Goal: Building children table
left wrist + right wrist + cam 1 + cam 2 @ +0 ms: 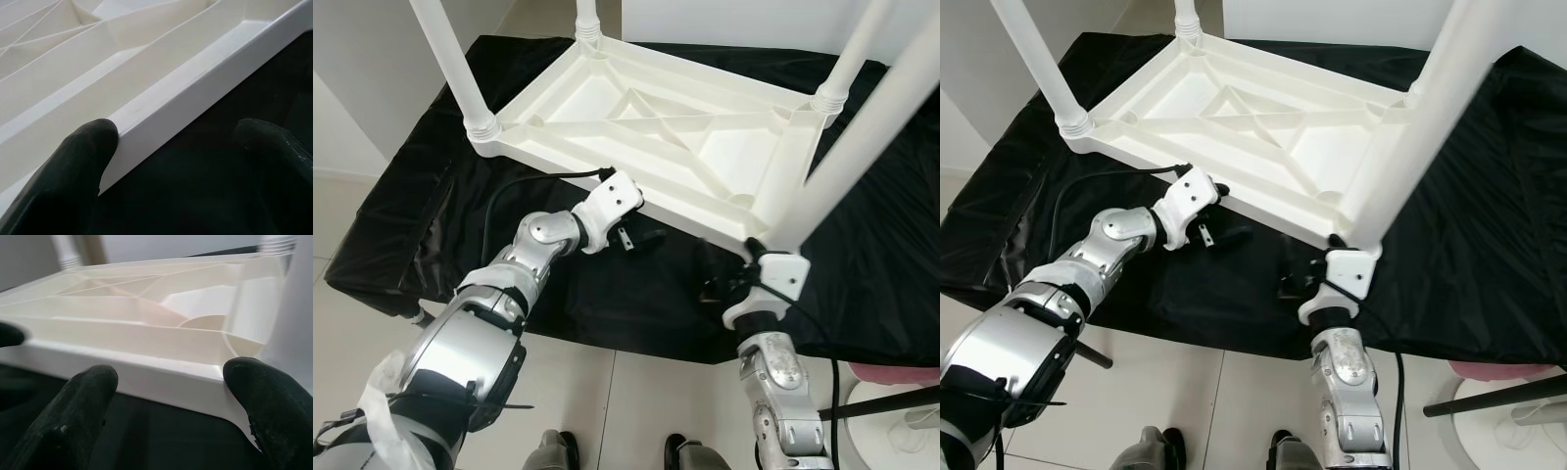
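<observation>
Jaws, left: the left gripper is spread wide at the near rim of the children's table, one finger touching the white edge, the other out over the black cloth; nothing is pinched.
Jaws, right: the right gripper is spread too, its two fingers flanking the near corner of the rim without closing on it.
Table: it lies upside down on the cloth-covered counter, ribbed underside up, all four legs standing in their corner sockets.
Near-right leg: it rises just above the right gripper.
Risk: if either arm pushes or lifts at the rim with the jaws this wide, the smooth plastic could slide across the slick cloth or tip, and a loosely seated leg could lean or drop out.
Risk two: the right wrist sits close under that leg and could knock it.
Head views: they give all four legs and both arms at once.
Wrist views: they give finger contact at the rim, hidden from above.
</observation>
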Robot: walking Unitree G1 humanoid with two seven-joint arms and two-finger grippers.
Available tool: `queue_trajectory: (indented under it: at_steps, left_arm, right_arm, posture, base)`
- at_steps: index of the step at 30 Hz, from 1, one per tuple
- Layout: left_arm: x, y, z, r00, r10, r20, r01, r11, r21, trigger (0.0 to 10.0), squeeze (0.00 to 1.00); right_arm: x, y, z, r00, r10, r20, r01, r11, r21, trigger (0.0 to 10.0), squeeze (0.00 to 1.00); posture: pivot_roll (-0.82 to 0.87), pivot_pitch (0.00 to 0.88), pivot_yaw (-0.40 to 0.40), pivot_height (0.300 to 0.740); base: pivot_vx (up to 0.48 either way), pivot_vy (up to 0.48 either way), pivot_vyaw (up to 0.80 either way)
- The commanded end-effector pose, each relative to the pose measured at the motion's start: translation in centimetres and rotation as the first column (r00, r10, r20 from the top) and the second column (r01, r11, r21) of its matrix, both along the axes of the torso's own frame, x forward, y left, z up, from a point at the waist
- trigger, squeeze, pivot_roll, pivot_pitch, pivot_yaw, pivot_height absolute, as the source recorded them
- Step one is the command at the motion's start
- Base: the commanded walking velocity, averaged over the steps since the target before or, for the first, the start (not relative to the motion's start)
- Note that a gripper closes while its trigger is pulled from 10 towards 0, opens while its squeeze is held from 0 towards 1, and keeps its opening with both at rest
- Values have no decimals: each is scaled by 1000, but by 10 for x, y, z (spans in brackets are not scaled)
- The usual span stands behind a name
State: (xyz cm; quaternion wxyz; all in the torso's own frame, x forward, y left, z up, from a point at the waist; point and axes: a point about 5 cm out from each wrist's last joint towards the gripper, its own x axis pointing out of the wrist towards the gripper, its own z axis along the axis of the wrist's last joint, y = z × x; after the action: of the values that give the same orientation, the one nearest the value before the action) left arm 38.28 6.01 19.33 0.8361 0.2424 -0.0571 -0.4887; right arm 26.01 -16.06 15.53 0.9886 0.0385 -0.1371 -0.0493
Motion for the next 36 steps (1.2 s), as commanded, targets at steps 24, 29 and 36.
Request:
queue_trajectory:
  at_steps: [24, 29, 36]
  left_arm:
    - [4, 4, -12, 996, 37, -84, -19, 979, 203, 10000, 0]
    - [-2, 9, -26, 979, -37, -199, 92, 957, 276, 10000, 0]
    - [-12, 16, -22, 890, -230, -395, 323, 928, 188, 10000, 0]
  right_arm:
    - [-13, -4, -19, 995, 11, -102, -12, 1000, -13, 10000, 0]
    - [-13, -4, -19, 994, 14, -104, -16, 1000, -16, 10000, 0]
    - [-12, -3, -20, 993, 28, -112, -30, 999, -15, 10000, 0]
  posture:
    - [-169, 245, 93, 740]
    - [-169, 244, 92, 740]
    - [-157, 240, 87, 740]
  base:
    - [0, 0, 0]
    - [0, 0, 0]
    - [0, 0, 0]
